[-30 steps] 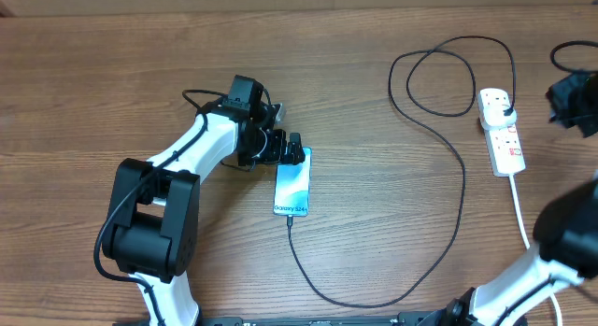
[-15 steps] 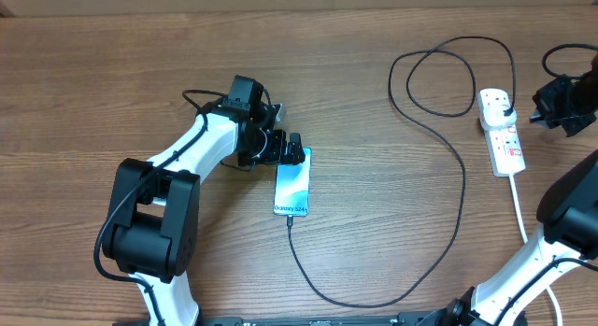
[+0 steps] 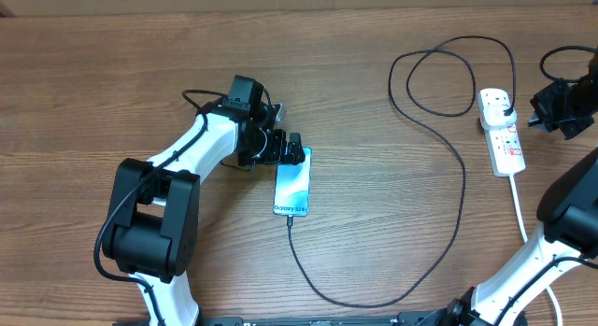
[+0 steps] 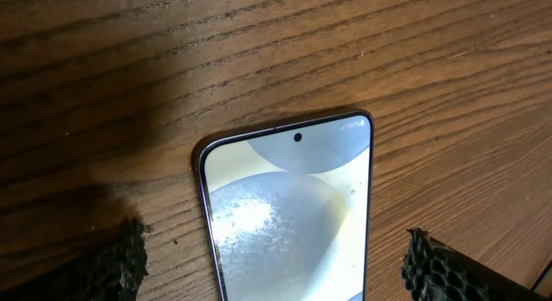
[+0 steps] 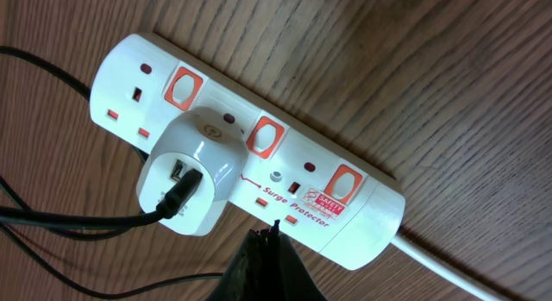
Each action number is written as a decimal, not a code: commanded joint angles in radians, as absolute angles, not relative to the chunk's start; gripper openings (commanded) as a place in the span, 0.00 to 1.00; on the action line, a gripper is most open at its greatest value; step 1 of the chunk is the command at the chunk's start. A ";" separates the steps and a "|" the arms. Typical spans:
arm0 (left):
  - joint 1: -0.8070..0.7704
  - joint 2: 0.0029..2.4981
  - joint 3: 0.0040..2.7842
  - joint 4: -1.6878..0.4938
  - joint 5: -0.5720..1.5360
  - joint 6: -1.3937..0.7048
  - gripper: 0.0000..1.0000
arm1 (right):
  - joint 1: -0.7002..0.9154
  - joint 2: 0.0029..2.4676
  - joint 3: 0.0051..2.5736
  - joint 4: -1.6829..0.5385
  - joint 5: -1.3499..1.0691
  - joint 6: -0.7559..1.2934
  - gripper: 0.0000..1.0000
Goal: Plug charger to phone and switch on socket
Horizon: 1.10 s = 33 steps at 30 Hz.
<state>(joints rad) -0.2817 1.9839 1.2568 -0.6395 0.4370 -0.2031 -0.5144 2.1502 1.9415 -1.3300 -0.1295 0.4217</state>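
**A:** Which way does the white three-outlet power strip (image 3: 503, 132) lie from the right gripper (image 5: 269, 249)?
**B:** At its nine o'clock, just beside the clenched black fingertips. The long axis runs twelve to six, and the right arm is far nearer.
**A:** Room?
**B:** Bare wooden table (image 3: 374, 102) both sides (the thin black charger cable (image 3: 460, 191) loops off at ten, clear of the red switches (image 5: 265, 135)).
**A:** Phone?
**B:** The slim blue-screened smartphone (image 3: 291, 184) lies well away at nine, cable at its six o'clock end. The left gripper (image 3: 291, 148) is spread wide astride its twelve o'clock end, grasping nothing.
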 commanded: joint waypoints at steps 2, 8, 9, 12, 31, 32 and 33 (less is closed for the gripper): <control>-0.272 2.106 1.180 -0.657 0.282 -0.192 1.00 | -0.511 2.157 1.936 -1.321 -0.122 0.418 0.04; -0.272 2.106 1.180 -0.657 0.282 -0.192 1.00 | -0.511 2.157 1.929 -1.309 -0.121 0.418 0.04; -0.272 2.106 1.180 -0.657 0.282 -0.192 1.00 | -0.511 2.157 1.923 -1.305 -0.122 0.418 0.04; -0.272 2.106 1.180 -0.658 0.282 -0.192 1.00 | -0.509 2.157 1.898 -1.286 -0.127 0.418 0.04; -0.272 2.106 1.180 -0.658 0.282 -0.192 1.00 | -0.477 2.200 1.869 -1.245 -0.131 0.417 0.04; -0.272 2.106 1.180 -0.659 0.282 -0.192 1.00 | -0.477 2.202 1.869 -1.245 -0.128 0.418 0.04; -0.272 2.106 1.180 -0.659 0.282 -0.192 1.00 | -0.477 2.206 1.869 -1.245 -0.123 0.418 0.04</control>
<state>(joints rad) -0.2821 1.9839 1.2568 -0.6395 0.4370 -0.2031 -0.4767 2.1876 1.8732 -1.2491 -0.1310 0.4210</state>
